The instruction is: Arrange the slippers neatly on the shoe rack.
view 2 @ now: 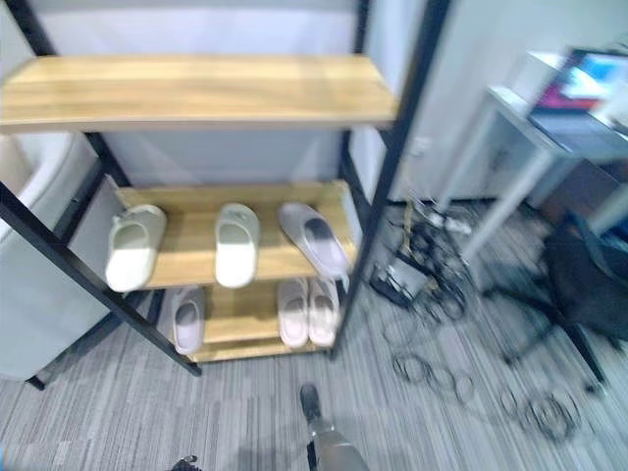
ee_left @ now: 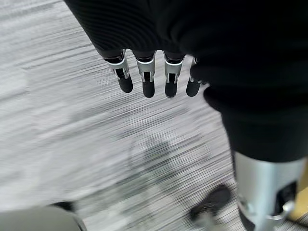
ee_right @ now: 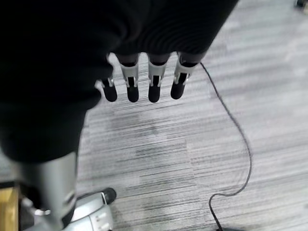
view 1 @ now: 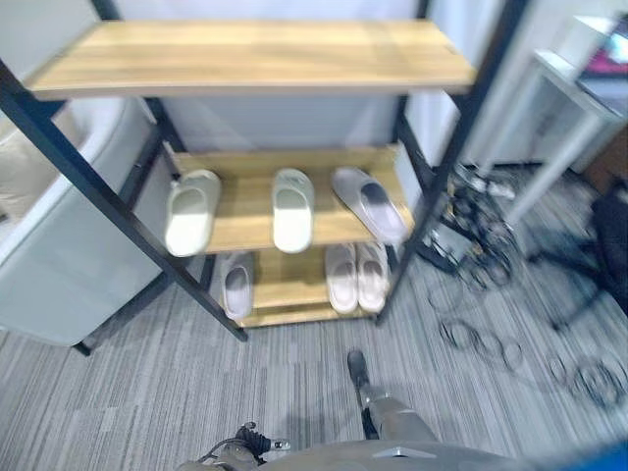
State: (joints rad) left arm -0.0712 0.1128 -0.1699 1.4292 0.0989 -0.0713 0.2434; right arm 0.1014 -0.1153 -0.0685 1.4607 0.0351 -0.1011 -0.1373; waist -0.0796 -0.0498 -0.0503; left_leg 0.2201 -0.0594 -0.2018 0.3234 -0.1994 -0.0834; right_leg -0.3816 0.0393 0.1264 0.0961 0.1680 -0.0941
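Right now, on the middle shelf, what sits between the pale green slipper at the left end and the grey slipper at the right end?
One white slipper, toe pointing forward, apart from both the green slipper and the angled grey slipper. Both eye views show it.

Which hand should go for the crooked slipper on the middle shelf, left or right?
Probably the right hand. The angled grey slipper lies at the right end of the middle shelf, on that arm's side. Both it and the left hand hang open over the carpet, holding nothing.

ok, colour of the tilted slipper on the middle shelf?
Pale lilac-grey slipper, clearest in the left eye view.
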